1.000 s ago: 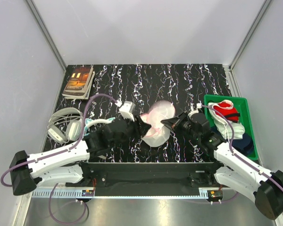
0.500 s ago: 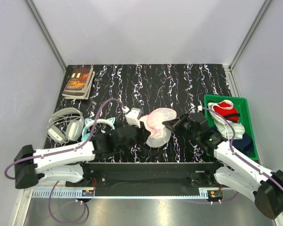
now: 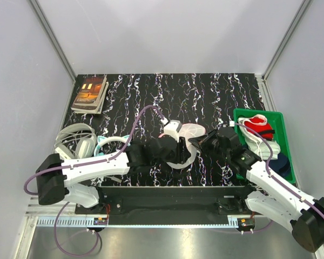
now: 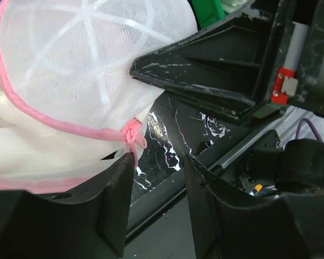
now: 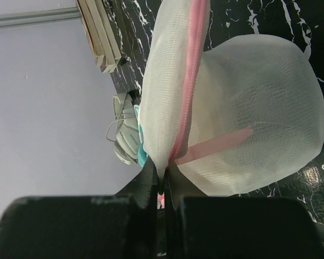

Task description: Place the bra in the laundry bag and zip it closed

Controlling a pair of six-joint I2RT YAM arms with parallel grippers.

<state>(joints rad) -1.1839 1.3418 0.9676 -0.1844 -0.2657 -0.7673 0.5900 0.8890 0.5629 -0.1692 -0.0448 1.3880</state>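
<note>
The laundry bag (image 3: 188,141), a round white mesh case with pink zip trim, stands on edge at the table's middle. My right gripper (image 3: 194,142) is shut on its pink-trimmed rim (image 5: 190,81), pinching the mesh between its fingertips (image 5: 162,181). From the left, my left gripper (image 3: 180,148) is open at the bag's near side. In the left wrist view the pink zip pull (image 4: 134,138) hangs just above its left finger (image 4: 116,199), with nothing between the jaws (image 4: 159,175). The bra is hidden from all views.
A green bin (image 3: 283,127) with red and white clothes stands at the right. Grey headphones (image 3: 74,143) and a teal headband (image 3: 103,144) lie at the left. Books (image 3: 90,93) sit at the back left. The table's front rail (image 4: 167,208) runs under the left jaws.
My left arm has swung right from beside the bag to its near edge, at the zip pull. The right gripper has held the rim without moving.
</note>
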